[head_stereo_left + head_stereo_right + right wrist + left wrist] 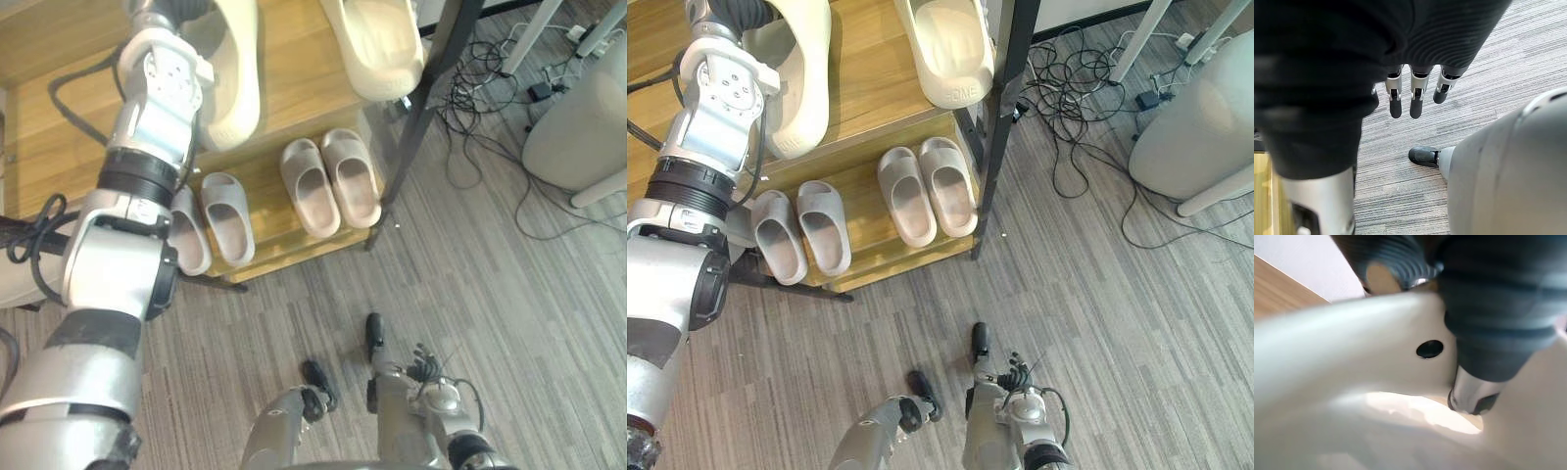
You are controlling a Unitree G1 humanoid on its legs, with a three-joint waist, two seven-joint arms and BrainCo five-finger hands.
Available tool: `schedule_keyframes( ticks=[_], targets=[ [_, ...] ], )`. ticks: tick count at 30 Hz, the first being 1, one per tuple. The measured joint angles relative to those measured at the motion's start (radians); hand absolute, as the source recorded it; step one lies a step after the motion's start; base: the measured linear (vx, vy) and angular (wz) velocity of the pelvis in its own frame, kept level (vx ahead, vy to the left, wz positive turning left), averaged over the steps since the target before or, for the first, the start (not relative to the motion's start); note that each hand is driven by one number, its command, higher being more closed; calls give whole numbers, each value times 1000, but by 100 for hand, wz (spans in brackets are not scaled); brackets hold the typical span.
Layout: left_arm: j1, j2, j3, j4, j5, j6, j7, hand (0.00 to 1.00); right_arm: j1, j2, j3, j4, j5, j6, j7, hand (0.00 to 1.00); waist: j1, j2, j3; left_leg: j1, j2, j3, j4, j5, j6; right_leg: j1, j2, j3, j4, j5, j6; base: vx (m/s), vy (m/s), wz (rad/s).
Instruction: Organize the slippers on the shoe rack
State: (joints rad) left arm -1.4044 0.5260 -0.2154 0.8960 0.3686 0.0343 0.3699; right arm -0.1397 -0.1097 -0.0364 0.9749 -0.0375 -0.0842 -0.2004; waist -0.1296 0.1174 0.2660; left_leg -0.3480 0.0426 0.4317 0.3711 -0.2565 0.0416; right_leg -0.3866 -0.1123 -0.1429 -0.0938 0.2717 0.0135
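Note:
The shoe rack (294, 98) has wooden shelves and a black frame. My left arm reaches up to its upper shelf, where my left hand (1471, 396) is shut on a cream slipper (233, 78); a dark-tipped finger presses into its inner wall. A second cream slipper (377, 44) lies beside it on the same shelf. On the lower shelf stand a grey pair (214, 223) and a beige pair (330, 181), side by side. My right hand (1413, 98) hangs low over the floor, fingers straight and holding nothing.
The rack's black post (431, 93) marks its right edge. Tangled cables (490, 93) lie on the striped floor to the right, near a pale rounded object (583, 122) and white furniture legs (534, 29).

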Motion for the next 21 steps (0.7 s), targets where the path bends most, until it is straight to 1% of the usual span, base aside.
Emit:
schedule_keyframes(
  ticks=[4,8,13,16,18,21],
  targets=[
    [-10,0,0,0,-7,0,1,0,-3,0,0,-1,1,-3,0,0,-7,0,4,0,0,2,0,-2,1,-1,0,3,-3,0,0,23,52,-2],
    [-39,0,0,-1,-18,0,1,0,-15,0,0,-3,1,-7,-1,0,-13,0,26,2,-1,4,0,-3,2,-1,0,10,-3,0,0,20,47,-1],
    [-39,-3,0,-2,-21,1,0,0,-15,0,0,-5,1,-8,0,0,-22,-1,27,7,0,2,-1,-3,2,6,-1,10,-3,0,0,18,41,0],
    [-38,-19,0,-2,-32,1,-2,0,-15,1,0,-6,1,-8,1,0,-27,-4,35,25,0,-3,-3,-3,2,26,-2,6,-3,0,0,16,44,2],
    [-37,-44,0,-2,-53,0,-2,0,-14,0,0,-5,2,-8,3,0,-28,-8,41,36,0,-10,-4,-3,2,41,-3,-3,-4,-3,1,4,40,7],
    [-25,-53,2,-2,-60,1,-1,0,-14,0,0,-5,2,-7,4,0,-28,-8,41,37,0,-13,-3,-2,2,44,-5,-10,-3,-3,2,-7,32,4]
  ],
)
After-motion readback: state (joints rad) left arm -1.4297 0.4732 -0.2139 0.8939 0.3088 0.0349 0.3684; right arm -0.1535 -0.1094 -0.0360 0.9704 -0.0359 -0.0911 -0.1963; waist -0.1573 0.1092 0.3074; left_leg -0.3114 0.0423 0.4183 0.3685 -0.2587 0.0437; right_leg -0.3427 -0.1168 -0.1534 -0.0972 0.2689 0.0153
